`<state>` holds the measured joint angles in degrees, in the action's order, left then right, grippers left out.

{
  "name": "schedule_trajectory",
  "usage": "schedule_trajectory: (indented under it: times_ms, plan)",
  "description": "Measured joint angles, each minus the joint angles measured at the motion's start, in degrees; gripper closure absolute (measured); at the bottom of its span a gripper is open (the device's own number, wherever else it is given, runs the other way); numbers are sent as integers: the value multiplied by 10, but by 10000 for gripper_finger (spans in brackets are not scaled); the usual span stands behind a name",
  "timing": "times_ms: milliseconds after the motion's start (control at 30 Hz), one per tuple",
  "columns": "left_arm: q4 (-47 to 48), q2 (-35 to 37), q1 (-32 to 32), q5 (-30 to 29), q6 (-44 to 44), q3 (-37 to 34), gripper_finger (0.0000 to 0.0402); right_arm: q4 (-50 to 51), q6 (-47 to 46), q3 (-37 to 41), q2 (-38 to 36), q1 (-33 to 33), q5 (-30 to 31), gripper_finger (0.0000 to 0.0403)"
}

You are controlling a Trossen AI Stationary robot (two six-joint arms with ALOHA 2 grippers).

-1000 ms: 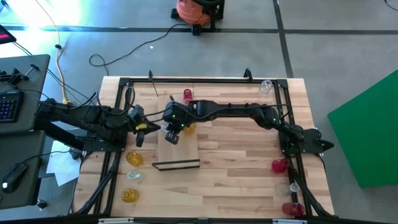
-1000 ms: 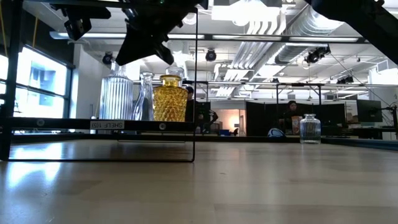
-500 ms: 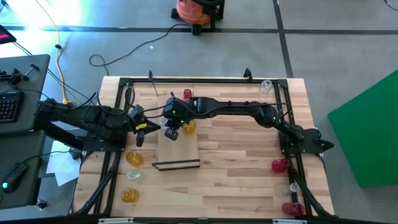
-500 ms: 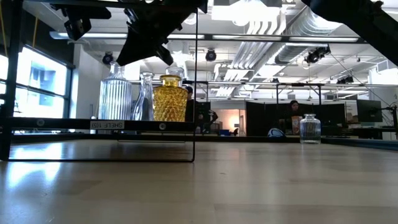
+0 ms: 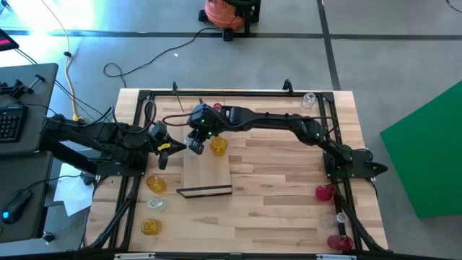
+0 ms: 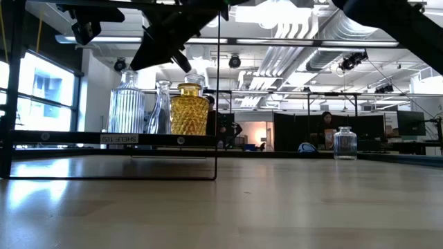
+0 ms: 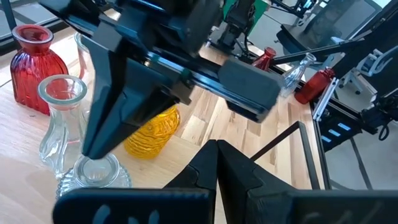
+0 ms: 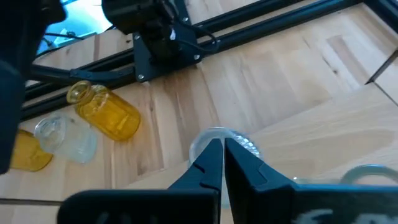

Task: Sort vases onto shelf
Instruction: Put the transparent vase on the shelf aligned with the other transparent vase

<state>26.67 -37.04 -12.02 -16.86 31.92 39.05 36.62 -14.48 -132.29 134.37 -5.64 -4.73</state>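
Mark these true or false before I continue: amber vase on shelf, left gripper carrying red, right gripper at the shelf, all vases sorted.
1. An amber vase stands upright on the shelf. True.
2. The left gripper carries a red vase. False: it is shut on nothing, beside the shelf.
3. The right gripper hangs over the shelf's far end. True.
4. Every vase is on the shelf. False: a red vase sits on the tabletop, far from the shelf.

Left wrist cam: the left tool (image 7: 216, 163) has its dark fingers pinched together. Past them there's a red vase (image 7: 34, 68), a clear vase (image 7: 60, 121), and an amber one (image 7: 151, 130), half hidden behind the other arm (image 7: 155, 56).
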Motion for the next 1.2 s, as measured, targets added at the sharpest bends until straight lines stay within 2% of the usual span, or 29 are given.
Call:
schedule_trajectory:
  times_ms: [200, 367, 567, 767, 967, 1100, 1200]
  plan:
    - [0, 0, 0, -1, 4, 0, 401, 0, 0, 0, 0, -3, 2, 403]
    - [0, 0, 0, -2, -10, 0, 401, -13, 16, 0, 0, 16, 37, 403]
    - [0, 0, 0, -3, -17, 0, 401, -12, 12, -1, 0, 44, 26, 403]
    - [0, 0, 0, -3, -21, 0, 401, 29, -5, -12, -2, 66, 25, 403]
    - [0, 0, 0, -3, -21, 0, 401, 95, -8, 2, -1, 55, 25, 403]
    - [0, 0, 0, -3, -20, 0, 401, 84, 6, 1, -1, 46, 5, 403]
    - [0, 0, 0, -3, -16, 0, 401, 81, 4, 1, -1, 35, -32, 403]
